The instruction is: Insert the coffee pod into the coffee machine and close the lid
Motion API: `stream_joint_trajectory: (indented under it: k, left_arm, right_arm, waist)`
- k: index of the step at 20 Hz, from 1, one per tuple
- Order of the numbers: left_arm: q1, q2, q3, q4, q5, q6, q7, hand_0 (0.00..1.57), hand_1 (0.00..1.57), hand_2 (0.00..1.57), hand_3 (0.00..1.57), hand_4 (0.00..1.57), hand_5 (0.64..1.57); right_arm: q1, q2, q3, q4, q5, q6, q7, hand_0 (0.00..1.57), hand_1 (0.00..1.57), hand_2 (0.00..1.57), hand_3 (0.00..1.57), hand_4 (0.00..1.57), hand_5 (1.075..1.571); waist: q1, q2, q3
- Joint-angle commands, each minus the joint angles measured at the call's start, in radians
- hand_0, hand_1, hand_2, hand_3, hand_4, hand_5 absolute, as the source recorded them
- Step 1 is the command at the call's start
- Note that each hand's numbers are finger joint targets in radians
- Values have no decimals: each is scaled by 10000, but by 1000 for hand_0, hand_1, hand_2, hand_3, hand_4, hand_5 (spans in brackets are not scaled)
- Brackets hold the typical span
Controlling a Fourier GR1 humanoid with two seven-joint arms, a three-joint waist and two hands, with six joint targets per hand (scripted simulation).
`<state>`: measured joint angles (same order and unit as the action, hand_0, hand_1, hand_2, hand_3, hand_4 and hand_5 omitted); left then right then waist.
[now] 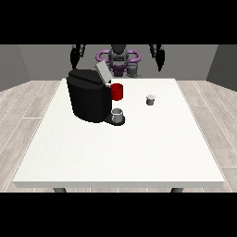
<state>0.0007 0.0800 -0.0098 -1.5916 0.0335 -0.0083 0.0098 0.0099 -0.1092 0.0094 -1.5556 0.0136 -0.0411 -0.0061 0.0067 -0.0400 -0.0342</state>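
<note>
A black coffee machine (88, 95) stands on the white table (120, 148) at the left, its grey lid (102, 72) tilted up and open. A small grey coffee pod (150, 100) sits on the table to the right of the machine. A grey cup (117, 115) rests on the machine's drip base, and the machine's red pod holder sits just above it. The hand at the view's left (74, 56) hangs raised behind the machine, far from the pod. The hand at the view's right (160, 58) is raised behind the table's far edge. Neither hand holds anything.
The robot's torso (118, 59) stands behind the far table edge. Wooden floor surrounds the table. Bare tabletop stretches in front of the machine and the pod towards the near edge.
</note>
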Motion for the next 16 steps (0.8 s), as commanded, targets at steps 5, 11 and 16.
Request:
stream_joint_trajectory:
  k: [5,11,16]
  left_arm:
    - [139,-211,-449,278,-227,-324,-742,0,0,0,0,733,1571]
    - [-548,-33,-256,948,117,-1124,-1497,0,0,0,0,695,1571]
    - [-1455,1252,317,1343,-419,-1387,-494,0,0,0,0,547,1571]
  right_arm:
    - [-20,-328,-735,148,-1143,994,-305,0,0,0,0,328,1571]
    - [139,1028,-206,411,-826,181,-1784,0,0,0,0,342,1571]
    - [-190,532,-293,284,-790,447,-1232,0,0,0,0,367,1571]
  waist:
    - [-256,210,344]
    - [-450,469,342]
    - [-645,626,343]
